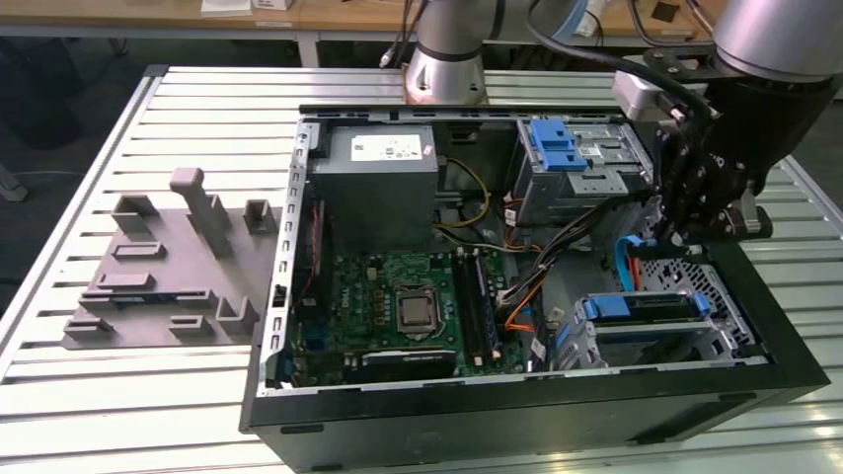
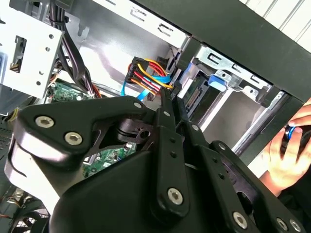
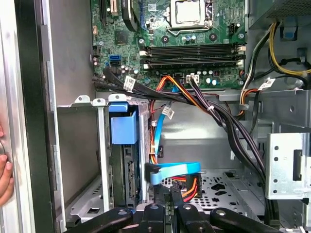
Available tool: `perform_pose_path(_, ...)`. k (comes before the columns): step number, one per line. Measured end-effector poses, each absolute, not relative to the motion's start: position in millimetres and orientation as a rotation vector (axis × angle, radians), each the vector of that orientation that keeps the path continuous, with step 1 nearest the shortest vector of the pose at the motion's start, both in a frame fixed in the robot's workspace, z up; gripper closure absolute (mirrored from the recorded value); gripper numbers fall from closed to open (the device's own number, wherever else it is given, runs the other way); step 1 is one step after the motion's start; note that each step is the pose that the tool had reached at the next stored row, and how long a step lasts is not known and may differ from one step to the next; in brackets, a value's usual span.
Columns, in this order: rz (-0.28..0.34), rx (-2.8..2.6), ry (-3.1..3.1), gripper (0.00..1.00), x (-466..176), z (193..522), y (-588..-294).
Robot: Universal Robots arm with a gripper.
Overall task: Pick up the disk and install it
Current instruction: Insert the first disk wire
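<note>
Gripper (image 1: 698, 232): fingers closed on a cable, hanging inside the open computer case (image 1: 791, 341) above its perforated floor. Disk (image 1: 642, 308): seated edge-up in the lower drive cage, just beside the gripper toward the case front, blue handle (image 3: 124, 127) facing the motherboard (image 1: 395, 301)

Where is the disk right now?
The disk sits in the drive cage at the open computer case's front corner, toward the exterior view's right, just below the end effector and beside the motherboard.
</note>
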State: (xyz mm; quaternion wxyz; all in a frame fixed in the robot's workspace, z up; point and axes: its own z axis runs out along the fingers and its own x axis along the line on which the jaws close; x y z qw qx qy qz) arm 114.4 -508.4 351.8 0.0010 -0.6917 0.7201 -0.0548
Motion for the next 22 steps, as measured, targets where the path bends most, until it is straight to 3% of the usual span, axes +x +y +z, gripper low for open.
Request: perform_pose_path(22,-0.147,-2.185,2.274,0.84,116,346,-529)
